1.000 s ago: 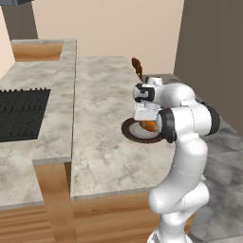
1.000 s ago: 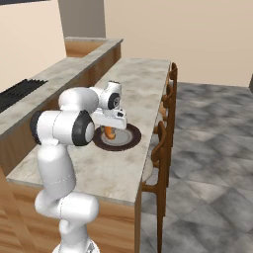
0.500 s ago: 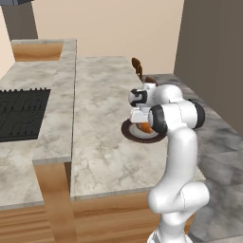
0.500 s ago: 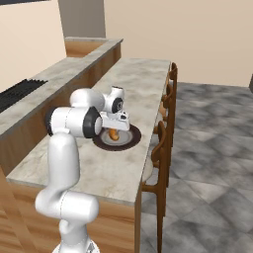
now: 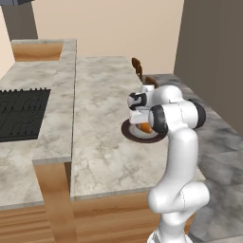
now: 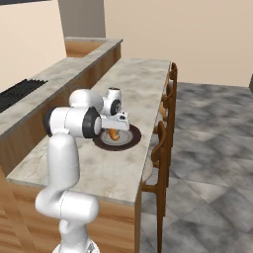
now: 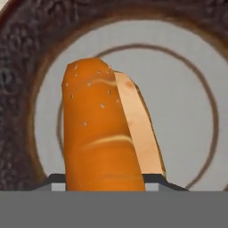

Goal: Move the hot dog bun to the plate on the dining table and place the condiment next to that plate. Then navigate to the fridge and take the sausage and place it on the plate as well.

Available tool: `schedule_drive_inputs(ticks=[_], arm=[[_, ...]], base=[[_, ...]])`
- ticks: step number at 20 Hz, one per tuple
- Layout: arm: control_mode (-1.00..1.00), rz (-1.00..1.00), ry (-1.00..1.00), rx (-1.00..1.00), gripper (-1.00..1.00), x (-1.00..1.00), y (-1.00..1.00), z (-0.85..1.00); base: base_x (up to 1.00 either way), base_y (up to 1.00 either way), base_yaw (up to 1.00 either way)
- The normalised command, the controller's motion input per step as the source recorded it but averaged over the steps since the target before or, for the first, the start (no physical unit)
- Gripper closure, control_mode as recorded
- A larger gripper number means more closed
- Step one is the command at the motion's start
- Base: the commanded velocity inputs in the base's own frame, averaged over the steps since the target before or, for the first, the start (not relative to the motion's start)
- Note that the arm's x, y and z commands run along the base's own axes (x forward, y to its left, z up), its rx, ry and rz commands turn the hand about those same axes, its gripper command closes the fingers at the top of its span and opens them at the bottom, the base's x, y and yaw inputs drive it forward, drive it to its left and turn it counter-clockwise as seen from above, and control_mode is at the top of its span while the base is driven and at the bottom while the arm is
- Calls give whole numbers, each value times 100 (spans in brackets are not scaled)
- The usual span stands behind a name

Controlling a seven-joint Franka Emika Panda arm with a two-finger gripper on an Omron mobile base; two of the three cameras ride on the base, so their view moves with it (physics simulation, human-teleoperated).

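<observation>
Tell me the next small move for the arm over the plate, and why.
Probably open the jaws wider and lift straight up. The hot dog bun already sits over the pale centre of the plate on the dining table, with the gripper right down over it. Whether the jaws have let go is unclear, so release before lifting away toward the condiment.

My table [image 5: 99, 142] is a long marble-topped island on a light wood base. Directly on it lies the plate [image 6: 129, 142], near the long edge where the chairs [image 6: 163, 143] stand, much closer to the end edge by my base than to the far one.
</observation>
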Motion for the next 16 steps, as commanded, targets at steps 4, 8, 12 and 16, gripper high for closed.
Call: schedule_drive_inputs(ticks=[4, 8, 12, 16], arm=[[-100, 0, -25, -7, -100, -7, 1, -6], [-100, 0, -17, -9, -100, -7, 0, 23], [-100, 0, -18, -5, -100, -43, 0, 73], [-100, 6, -14, 0, -100, -97, 0, 100]], base=[[0, 0, 0], [0, 0, 0], [0, 0, 0], [0, 0, 0]])
